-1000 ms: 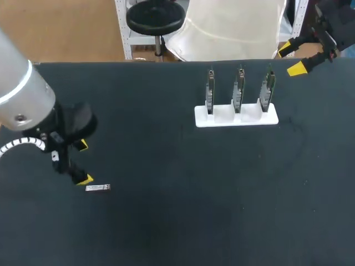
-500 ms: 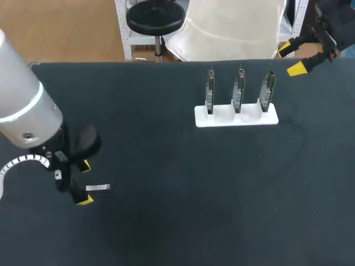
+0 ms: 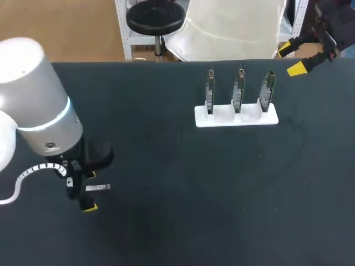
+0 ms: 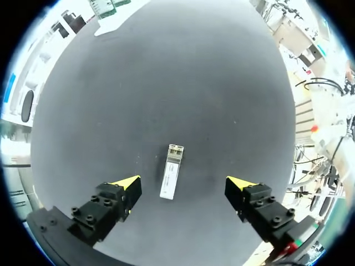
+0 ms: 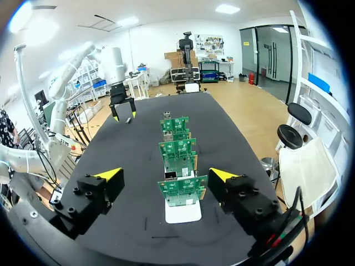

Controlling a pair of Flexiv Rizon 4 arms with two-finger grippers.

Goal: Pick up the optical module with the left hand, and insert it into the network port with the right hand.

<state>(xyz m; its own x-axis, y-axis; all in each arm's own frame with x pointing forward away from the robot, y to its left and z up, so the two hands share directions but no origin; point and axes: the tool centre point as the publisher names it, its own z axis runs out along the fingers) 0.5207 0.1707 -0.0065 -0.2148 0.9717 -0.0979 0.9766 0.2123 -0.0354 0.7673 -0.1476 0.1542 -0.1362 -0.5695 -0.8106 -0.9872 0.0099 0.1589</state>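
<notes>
Head view: left arm [image 3: 41,111] hides only the top of the left hand [image 3: 89,192]. The right hand [image 3: 291,59] is cut off at the corner. The boards [image 3: 238,91] are too small for port detail.

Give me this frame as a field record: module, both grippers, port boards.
module: optical module flat on the table, ungripped
left gripper: open, straddling the module, not touching it
right gripper: open, empty, near the table's far right corner
boards: three, upright in a white holder
stage: pickup not yet done
</notes>
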